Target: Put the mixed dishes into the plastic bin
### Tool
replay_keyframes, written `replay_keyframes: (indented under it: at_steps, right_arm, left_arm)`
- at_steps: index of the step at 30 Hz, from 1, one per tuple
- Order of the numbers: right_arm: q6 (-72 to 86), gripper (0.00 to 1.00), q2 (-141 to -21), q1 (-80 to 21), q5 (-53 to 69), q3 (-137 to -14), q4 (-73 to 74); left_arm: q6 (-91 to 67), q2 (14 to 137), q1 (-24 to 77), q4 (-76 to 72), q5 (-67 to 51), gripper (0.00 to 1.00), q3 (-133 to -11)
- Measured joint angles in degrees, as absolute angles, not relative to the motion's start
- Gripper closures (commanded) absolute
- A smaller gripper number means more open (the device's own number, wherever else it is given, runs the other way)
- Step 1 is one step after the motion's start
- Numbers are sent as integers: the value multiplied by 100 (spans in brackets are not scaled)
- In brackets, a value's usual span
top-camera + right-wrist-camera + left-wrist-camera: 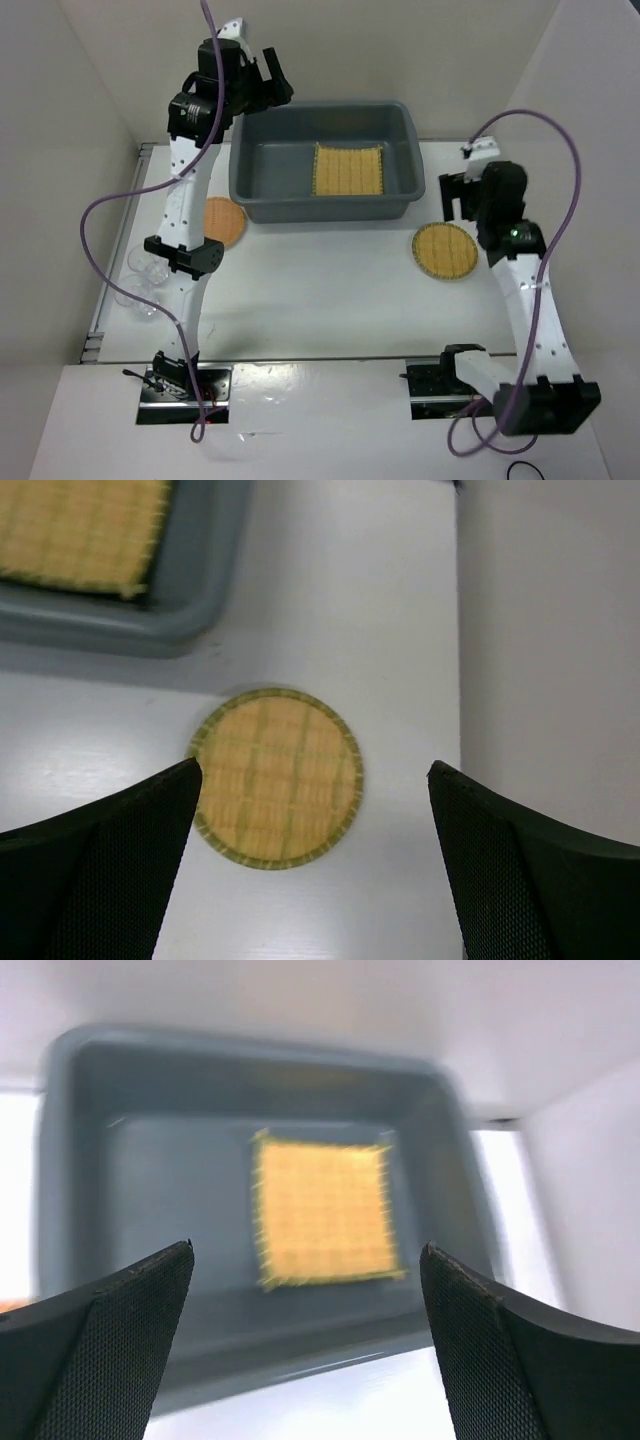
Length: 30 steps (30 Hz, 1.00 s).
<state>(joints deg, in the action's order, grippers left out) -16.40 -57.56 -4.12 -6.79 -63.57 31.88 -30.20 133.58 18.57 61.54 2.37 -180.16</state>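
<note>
Since the round yellow woven disc (276,777), flat on the white desk (320,290) just right of the grey-blue plastic bin (330,205) under the right arm's parted jaws, looks thin and light, a rim pinch seems best; the left arm's jaws gape too.

I see the white table (320,290) carrying the grey bin (320,208), with an orange disc (223,220) just left of it and a yellow disc (444,250) near its right front corner.

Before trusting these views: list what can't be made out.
- Top view: the left arm covers part of the orange disc.
- Top view: clear items at left are too faint to identify.
- Left wrist view: motion blur smears the bin and square mat.
- Right wrist view: the top edge cuts off the bin and square mat.
</note>
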Motion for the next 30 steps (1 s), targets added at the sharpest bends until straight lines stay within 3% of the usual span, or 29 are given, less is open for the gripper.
replay_keyframes:
  at_steps: [7, 14, 20, 27, 30]
  right_arm:
    - [-1911, 2, -8582, 2571, 757, -7535, 3739]
    - [-2810, 2, -9568, 2676, 1973, -6858, 4858]
    - [-3336, 2, -10912, 3656, 3127, -7199, 5363]
    - [-3590, 2, -11231, 3802, 3489, -7494, 5776]
    - [-3579, 2, -11498, 3734, 3645, -7756, 6060]
  left_arm:
    - [-3020, 13292, 2403, 7146, 1697, 0, -16973]
    - [-3022, 13034, 3413, 7498, 2281, 0, -16879]
    - [-3024, 12289, 3367, 7498, 2582, 0, -16813]
    - [-3170, 11603, 3385, 7450, 2991, 0, -15561]
    - [-3282, 11214, 3465, 7111, 3048, 0, -14234]
